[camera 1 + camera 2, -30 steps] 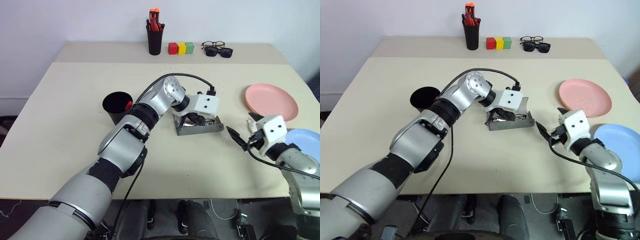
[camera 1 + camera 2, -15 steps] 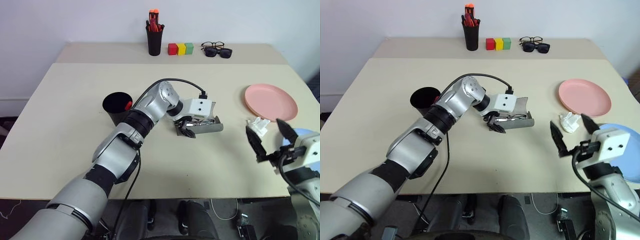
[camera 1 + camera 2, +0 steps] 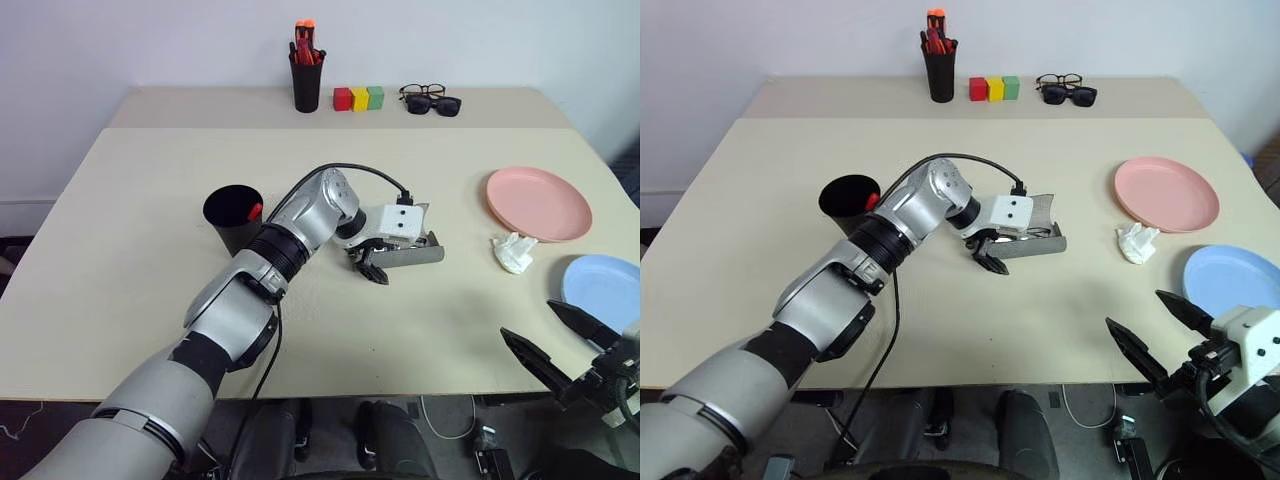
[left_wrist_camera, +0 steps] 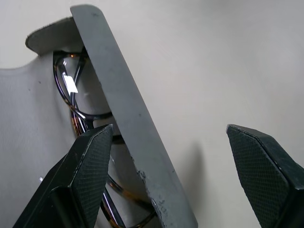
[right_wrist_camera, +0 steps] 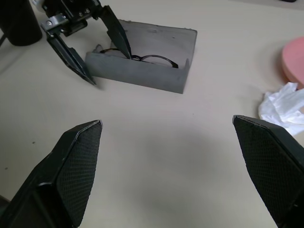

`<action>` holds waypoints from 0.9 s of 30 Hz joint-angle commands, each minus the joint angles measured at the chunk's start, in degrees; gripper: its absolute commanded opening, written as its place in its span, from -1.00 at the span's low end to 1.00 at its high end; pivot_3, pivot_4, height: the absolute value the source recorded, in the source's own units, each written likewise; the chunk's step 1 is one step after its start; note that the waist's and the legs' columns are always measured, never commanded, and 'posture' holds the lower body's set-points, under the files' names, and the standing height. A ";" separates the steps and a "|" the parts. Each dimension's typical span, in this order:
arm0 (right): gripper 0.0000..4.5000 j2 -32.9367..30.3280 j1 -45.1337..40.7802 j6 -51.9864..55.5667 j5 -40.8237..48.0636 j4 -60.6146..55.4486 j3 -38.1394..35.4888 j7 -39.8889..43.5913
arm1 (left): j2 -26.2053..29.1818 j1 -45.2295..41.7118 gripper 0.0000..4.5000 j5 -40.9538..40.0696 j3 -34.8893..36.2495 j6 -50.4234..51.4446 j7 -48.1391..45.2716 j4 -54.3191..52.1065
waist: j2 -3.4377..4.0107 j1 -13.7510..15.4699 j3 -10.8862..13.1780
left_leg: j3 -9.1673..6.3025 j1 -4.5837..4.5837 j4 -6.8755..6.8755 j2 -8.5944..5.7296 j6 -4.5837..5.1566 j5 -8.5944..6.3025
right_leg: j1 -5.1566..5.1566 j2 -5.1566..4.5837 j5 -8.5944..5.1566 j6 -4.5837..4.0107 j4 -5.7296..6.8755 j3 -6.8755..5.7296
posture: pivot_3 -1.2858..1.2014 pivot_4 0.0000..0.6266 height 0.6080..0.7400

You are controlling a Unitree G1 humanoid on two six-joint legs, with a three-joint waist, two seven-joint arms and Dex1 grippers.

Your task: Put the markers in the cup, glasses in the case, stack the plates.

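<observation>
The spread left gripper straddles the case wall, beside the glasses

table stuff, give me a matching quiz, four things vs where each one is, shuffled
Things:
1. glasses
2. marker
3. pink plate
4. tissue

Places:
A. in the black cup
B. crumpled between the two plates
C. inside the open case
D. bare, beyond the blue plate

Pairs: 1-C, 2-A, 3-D, 4-B
</observation>
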 commanded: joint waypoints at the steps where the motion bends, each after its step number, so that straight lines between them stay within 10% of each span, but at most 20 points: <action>1: 1.00 -0.50 0.85 -0.23 1.10 -1.75 -2.13 0.57 | 0.07 -0.37 0.73 -0.13 -0.48 0.11 1.24 0.15 | 0.00 0.03 0.00 | 0.00 0.00 0.00 0.00 0.00 0.00 | 0.00 0.00 0.00 0.00 0.00 0.00 | 0.03 -0.52 1.00; 6: 1.00 -0.67 0.09 -0.34 0.43 -1.69 -1.73 0.17 | -0.04 0.31 0.63 0.02 -1.32 -0.11 2.10 2.49 | 0.00 -0.02 0.00 | -0.01 -0.01 0.00 0.00 -0.01 -0.01 | 0.00 -0.03 0.00 0.00 -0.02 0.00 | 0.03 -0.52 1.00; 12: 1.00 -0.89 -1.15 -0.47 -0.50 -1.55 -1.01 -0.53 | 0.95 1.70 -0.54 -0.10 -2.62 -0.82 0.34 1.68 | 0.00 -0.02 0.00 | -0.01 -0.01 0.00 0.00 -0.02 -0.01 | -0.01 -0.04 0.00 -0.01 -0.02 0.00 | 0.03 -0.52 1.00; 27: 1.00 -0.90 -4.05 -0.83 -4.60 0.10 2.01 -0.48 | 13.86 13.16 -0.54 -2.85 -5.27 5.46 -10.63 -26.06 | 0.27 -0.17 -0.18 | -0.02 0.00 -0.07 0.00 -0.08 -0.05 | -0.02 -0.08 -0.03 -0.07 -0.04 0.04 | 0.03 -0.52 1.00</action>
